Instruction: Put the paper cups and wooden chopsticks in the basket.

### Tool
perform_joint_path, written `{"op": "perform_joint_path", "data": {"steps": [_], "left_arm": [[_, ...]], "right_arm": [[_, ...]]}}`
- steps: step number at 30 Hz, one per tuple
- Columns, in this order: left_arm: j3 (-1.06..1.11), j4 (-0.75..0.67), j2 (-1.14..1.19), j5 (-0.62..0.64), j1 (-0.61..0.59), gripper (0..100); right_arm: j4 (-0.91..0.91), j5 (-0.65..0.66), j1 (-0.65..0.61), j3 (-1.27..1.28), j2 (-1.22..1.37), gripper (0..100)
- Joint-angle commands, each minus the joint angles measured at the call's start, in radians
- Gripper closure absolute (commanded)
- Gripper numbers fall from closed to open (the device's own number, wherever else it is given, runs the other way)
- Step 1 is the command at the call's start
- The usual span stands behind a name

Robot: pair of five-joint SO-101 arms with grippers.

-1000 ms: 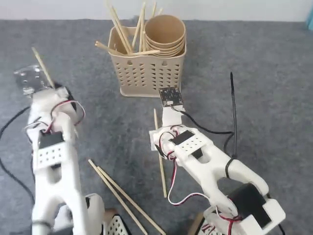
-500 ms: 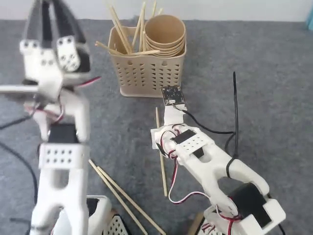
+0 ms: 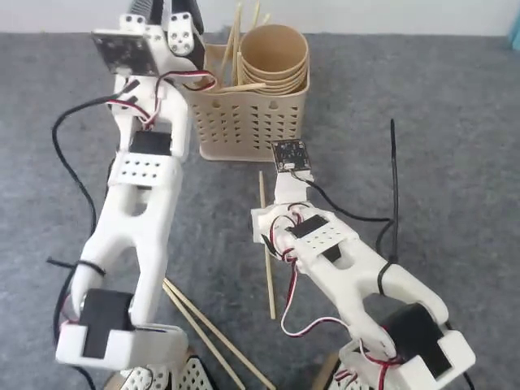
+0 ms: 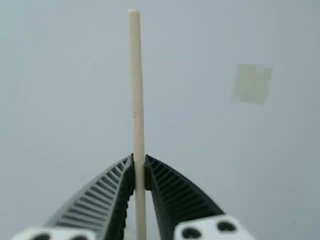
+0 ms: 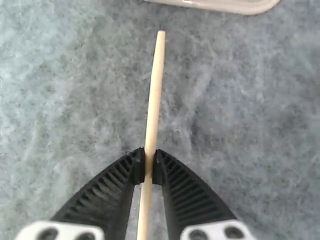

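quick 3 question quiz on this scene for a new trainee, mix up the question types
1. True or false: the right gripper is open.
2. Where are the paper cups? A: lying on the carpet. B: stacked in the basket. C: standing beside the basket.
3. How many loose chopsticks lie on the carpet with no gripper on them?

Key: 1 false, its fingers are shut on a chopstick. 2 B. 3 two.
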Motion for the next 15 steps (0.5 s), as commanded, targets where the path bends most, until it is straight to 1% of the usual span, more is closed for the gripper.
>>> {"op": "perform_joint_path", "data": {"steps": [1, 3, 4, 8, 11, 13, 15], "left_arm": [[-0.036, -0.021, 0.008, 0.009, 0.000, 98], [-0.016, -0.006, -0.003, 0.011, 0.000, 93], [-0.010, 0.025, -0.014, 0.011, 0.000, 90], [-0.007, 0.230, -0.075, 0.011, 0.000, 78], [-0.008, 0.313, -0.137, 0.011, 0.000, 78], [-0.004, 0.342, -0.192, 0.011, -0.003, 79], [-0.002, 0.396, -0.269, 0.011, -0.035, 83]], "right_arm": [[-0.018, 0.017, 0.013, -0.006, -0.035, 99.1], [-0.018, 0.017, 0.013, -0.006, -0.035, 99.1], [-0.019, 0.017, 0.013, -0.008, -0.035, 99.1], [-0.019, 0.017, 0.013, -0.008, -0.035, 99.1], [-0.019, 0.017, 0.013, -0.008, -0.035, 99.1], [-0.019, 0.017, 0.013, -0.008, -0.035, 99.1], [-0.019, 0.017, 0.013, -0.008, -0.035, 99.1]]}}
